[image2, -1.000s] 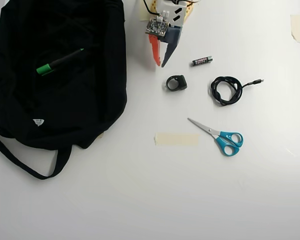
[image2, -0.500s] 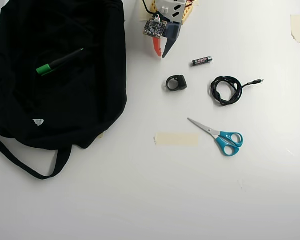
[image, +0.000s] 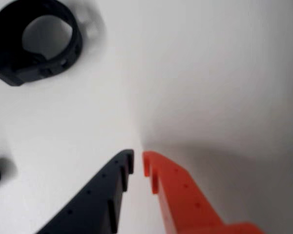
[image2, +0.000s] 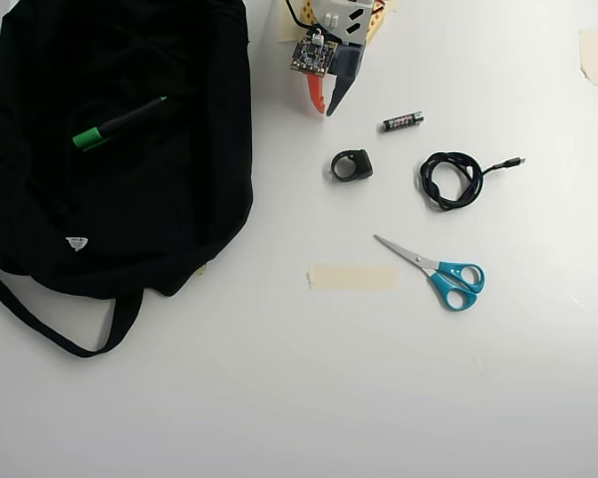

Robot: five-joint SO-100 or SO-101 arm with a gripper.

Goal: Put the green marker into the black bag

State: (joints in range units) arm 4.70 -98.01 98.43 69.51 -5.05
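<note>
In the wrist view the gripper (image: 137, 163), one black finger and one orange, is nearly closed on nothing above the bare white bench (image: 200, 73), with a small black plastic ring-shaped clip (image: 36, 41) just ahead. Farther off, the overhead view shows the slim green-capped marker (image2: 118, 123) lying on the large black fabric bag (image2: 130, 209), well apart from the fingers. The placing looks done; what remains is probably to draw the arm clear without brushing the clip or small black battery (image2: 403, 121).

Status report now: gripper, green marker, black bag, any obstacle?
Gripper nearly shut, empty, over bare table by the bag's right edge. Green marker lies on the black bag. Nothing in the way.
</note>
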